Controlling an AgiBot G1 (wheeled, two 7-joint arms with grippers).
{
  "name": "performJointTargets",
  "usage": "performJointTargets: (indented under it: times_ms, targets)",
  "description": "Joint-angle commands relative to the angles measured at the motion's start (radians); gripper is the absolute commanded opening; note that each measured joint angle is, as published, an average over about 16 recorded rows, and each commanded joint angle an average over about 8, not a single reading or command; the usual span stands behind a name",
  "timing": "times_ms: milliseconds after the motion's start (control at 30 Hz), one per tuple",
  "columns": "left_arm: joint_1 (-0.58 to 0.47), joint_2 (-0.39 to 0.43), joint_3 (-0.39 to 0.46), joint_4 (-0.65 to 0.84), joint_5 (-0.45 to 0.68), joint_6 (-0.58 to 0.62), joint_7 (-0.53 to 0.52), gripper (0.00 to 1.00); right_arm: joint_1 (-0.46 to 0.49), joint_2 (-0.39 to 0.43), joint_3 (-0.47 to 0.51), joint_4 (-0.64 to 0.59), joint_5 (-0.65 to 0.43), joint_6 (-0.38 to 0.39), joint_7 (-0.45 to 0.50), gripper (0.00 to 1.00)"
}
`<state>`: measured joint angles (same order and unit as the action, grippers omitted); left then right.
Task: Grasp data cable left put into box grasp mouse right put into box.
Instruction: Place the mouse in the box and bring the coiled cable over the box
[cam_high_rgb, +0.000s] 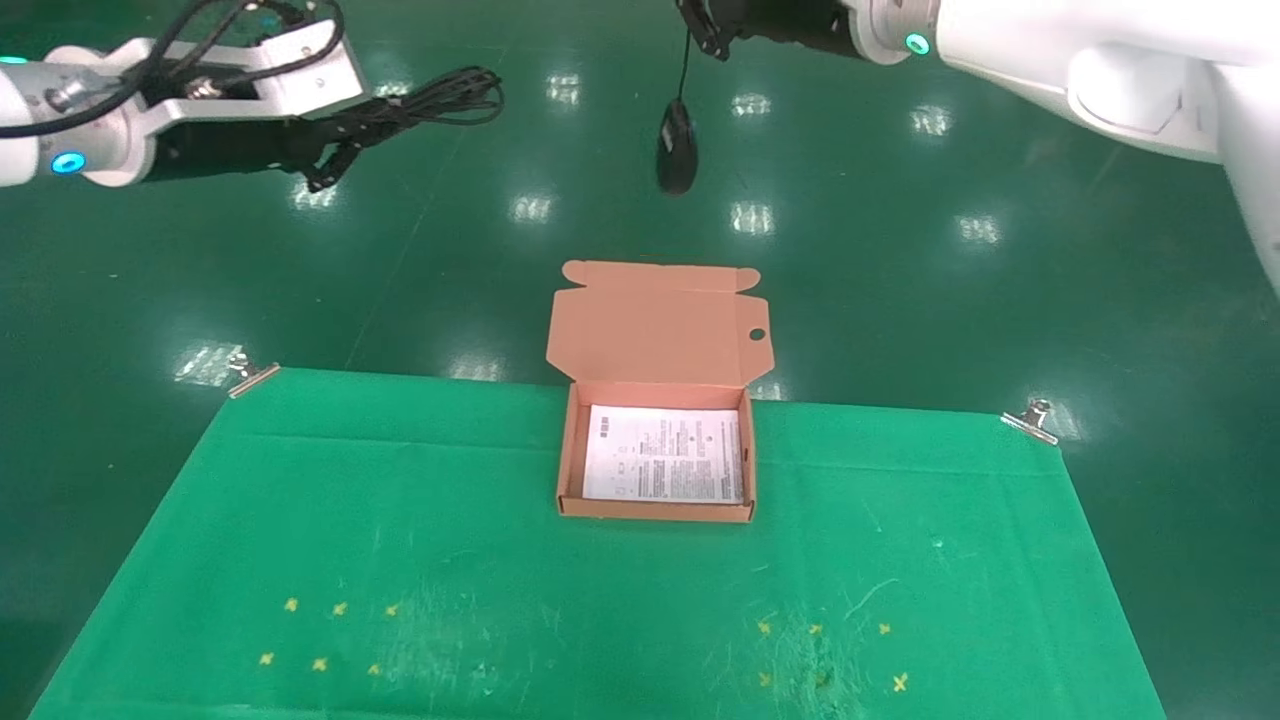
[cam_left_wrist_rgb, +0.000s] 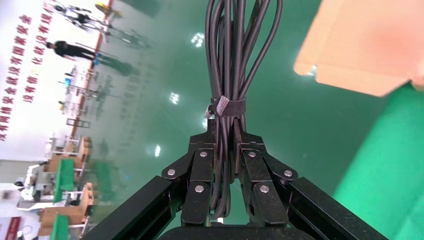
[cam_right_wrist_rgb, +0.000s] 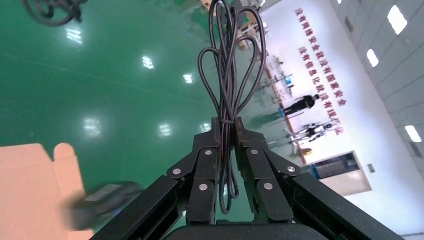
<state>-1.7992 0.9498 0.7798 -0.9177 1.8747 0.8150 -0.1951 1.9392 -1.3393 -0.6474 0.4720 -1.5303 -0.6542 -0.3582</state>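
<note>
The box (cam_high_rgb: 569, 452) lies open at the far edge of the green cloth, lid (cam_high_rgb: 650, 330) folded back, a white printed sheet (cam_high_rgb: 664, 455) inside. My left gripper (cam_high_rgb: 328, 148) is high at the far left, shut on the data cable (cam_high_rgb: 432, 100), a tied black bundle sticking out past the fingers. In the left wrist view the jaws (cam_left_wrist_rgb: 226, 131) clamp the data cable (cam_left_wrist_rgb: 234, 50) just below its tie. My right gripper (cam_high_rgb: 712, 30) is high above the box, shut on the mouse's cord (cam_right_wrist_rgb: 227, 65). The mouse (cam_high_rgb: 677, 148) hangs below it in the air.
The green cloth (cam_high_rgb: 400, 520) covers the table, pinned by metal clips (cam_high_rgb: 250, 375) at the far corners (cam_high_rgb: 1032, 420). Small yellow marks (cam_high_rgb: 330, 635) dot its near part. Glossy green floor lies beyond. The box lid shows in the left wrist view (cam_left_wrist_rgb: 370, 45) and the right wrist view (cam_right_wrist_rgb: 30, 185).
</note>
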Motion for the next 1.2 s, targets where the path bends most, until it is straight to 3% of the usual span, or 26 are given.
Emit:
performJointTargets:
  times_ms: [33, 633, 1200]
  targets:
    - [0.002, -0.001, 0.002, -0.002, 0.007, -0.003, -0.001, 0.00, 0.000, 0.001, -0.003, 0.001, 0.005, -0.003, 0.000, 0.00]
    - [0.048, -0.090, 0.043, -0.075, 0.066, 0.091, -0.050, 0.00, -0.152, -0.007, -0.087, 0.042, -0.002, -0.048, 0.098, 0.00]
    - [0.051, -0.103, 0.055, -0.111, 0.114, 0.118, -0.122, 0.00, -0.229, -0.017, -0.198, 0.049, 0.016, -0.046, 0.177, 0.00]
